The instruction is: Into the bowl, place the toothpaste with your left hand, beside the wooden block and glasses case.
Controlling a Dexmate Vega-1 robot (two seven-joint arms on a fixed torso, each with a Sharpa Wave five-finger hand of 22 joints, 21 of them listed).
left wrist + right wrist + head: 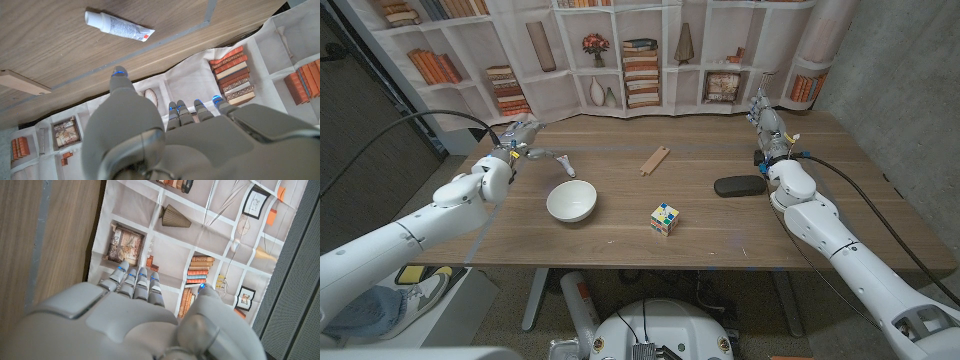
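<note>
The white toothpaste tube (pixel 563 164) lies on the table just right of my left hand (pixel 519 134), apart from it. In the left wrist view the tube (pixel 120 26) lies beyond my left hand (pixel 165 135), whose fingers are spread and hold nothing. The empty white bowl (pixel 571 201) stands a little nearer than the tube. The wooden block (pixel 655 159) lies at the middle of the table, and its end (pixel 22 81) also shows at the left wrist view's edge. The black glasses case (pixel 739 185) lies to the right. My right hand (pixel 765 122) stands just behind the case, fingers straight and empty.
A colourful puzzle cube (pixel 665 219) sits at the front middle, right of the bowl. A bookshelf backdrop (pixel 640 50) hangs behind the table's far edge. My right hand (pixel 140 315) points toward that backdrop in the right wrist view.
</note>
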